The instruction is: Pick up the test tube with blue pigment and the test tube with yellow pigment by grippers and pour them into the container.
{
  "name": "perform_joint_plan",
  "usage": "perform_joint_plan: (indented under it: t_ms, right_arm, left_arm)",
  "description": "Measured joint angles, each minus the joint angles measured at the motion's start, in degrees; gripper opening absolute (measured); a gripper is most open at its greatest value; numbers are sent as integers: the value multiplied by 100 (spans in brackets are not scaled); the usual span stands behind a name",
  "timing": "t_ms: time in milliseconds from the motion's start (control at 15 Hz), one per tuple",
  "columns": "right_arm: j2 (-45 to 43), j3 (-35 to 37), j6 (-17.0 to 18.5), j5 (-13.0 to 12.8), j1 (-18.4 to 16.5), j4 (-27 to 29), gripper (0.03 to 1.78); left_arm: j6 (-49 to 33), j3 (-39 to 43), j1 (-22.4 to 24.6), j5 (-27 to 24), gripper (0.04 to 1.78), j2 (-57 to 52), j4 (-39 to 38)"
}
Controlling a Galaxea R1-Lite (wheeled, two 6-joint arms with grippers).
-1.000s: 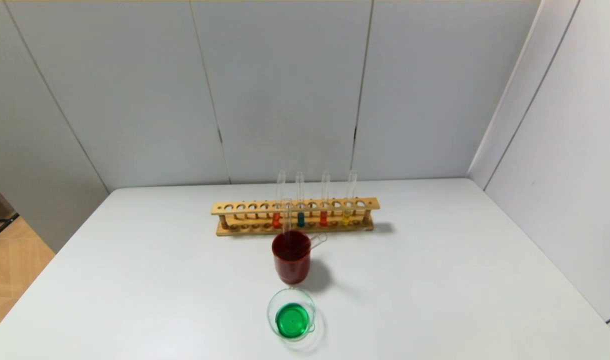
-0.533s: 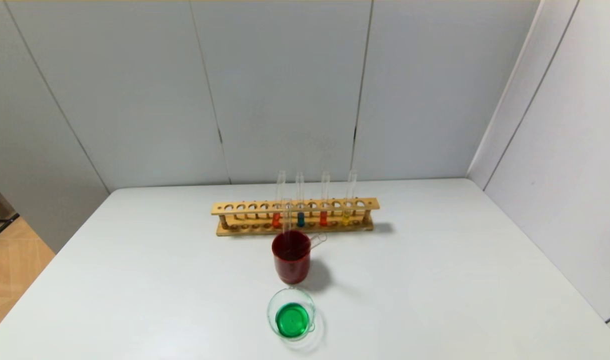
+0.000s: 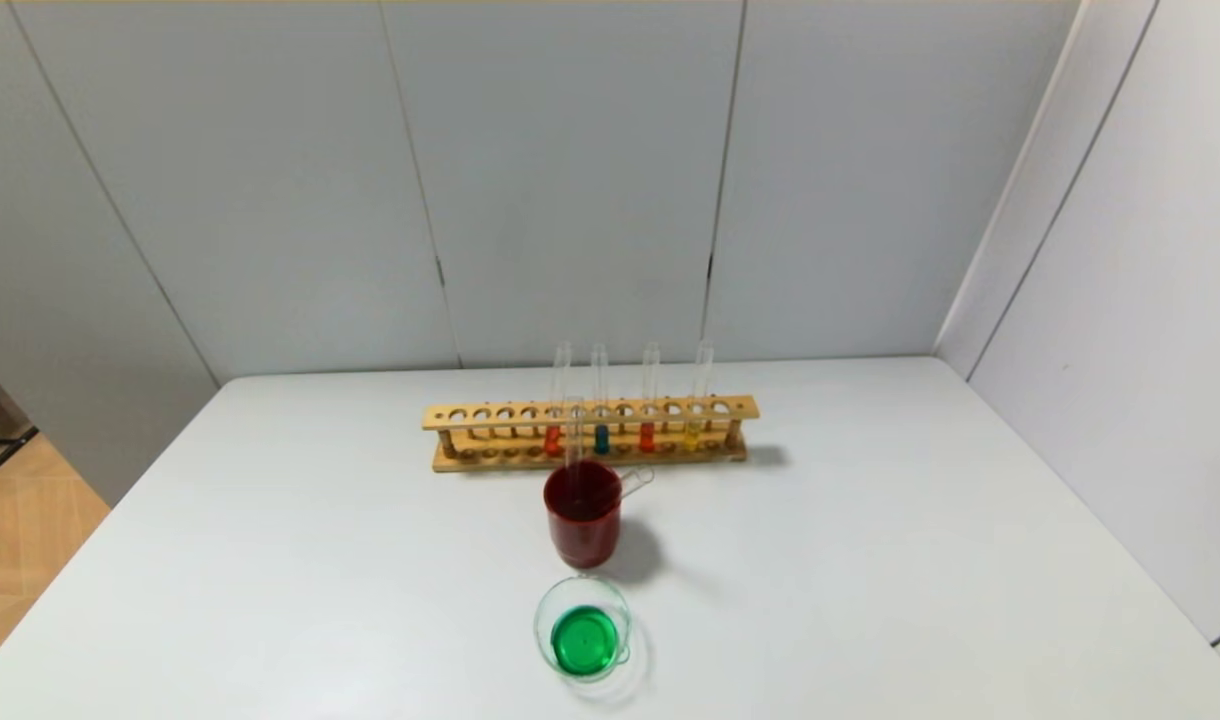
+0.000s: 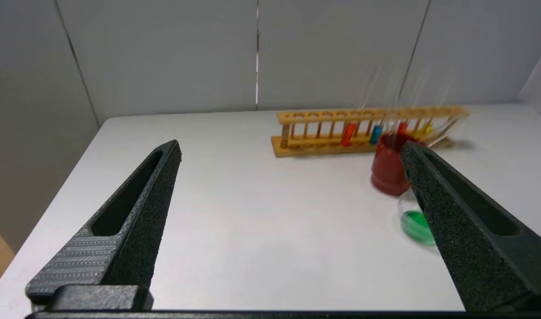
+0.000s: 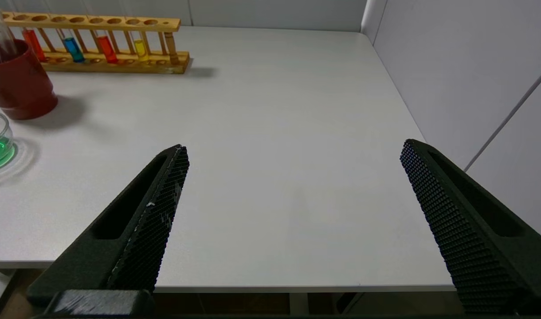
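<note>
While both arms sat pulled back at the near edge of the white table [image 3: 870,560], out of the head view altogether, you had the left gripper [image 4: 290,148] and the right gripper [image 5: 292,150] each spread wide and holding nothing. Nearest you stood the container [image 3: 582,630], a low glass dish that already held green liquid, and just behind it the dark red cup [image 3: 582,520] with two empty-looking glass tubes leaning in it. Beyond that ran the wooden rack [image 3: 590,432], where the test tube with blue pigment [image 3: 601,438] stood upright between two orange-red tubes and the test tube with yellow pigment [image 3: 692,436] stood towards the rack's right end. Judging by the green, a pour looked done, yet both tubes stood in the rack; your next move would call for a clean reach past the cup to pinch a slim tube above its liquid. Only the wrist views showed your claws; only the head view showed the whole layout squarely.
</note>
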Motion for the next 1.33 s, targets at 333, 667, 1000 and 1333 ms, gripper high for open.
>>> perform_joint_plan:
  t_ms: [333,667,1000,1333]
  right_arm:
    - [0,0,2,0,0,0,174]
    - [18,50,29,-56,24,-118,174]
    - [12,201,79,-69,20,-556,174]
    - [10,210,79,-69,17,-558,174]
  left_arm:
    - [617,681,17,638,174,-43,306]
    - [501,670,17,631,174,-46,357]
    - [319,711,23,662,174,-46,313]
    - [317,711,23,664,174,-46,313]
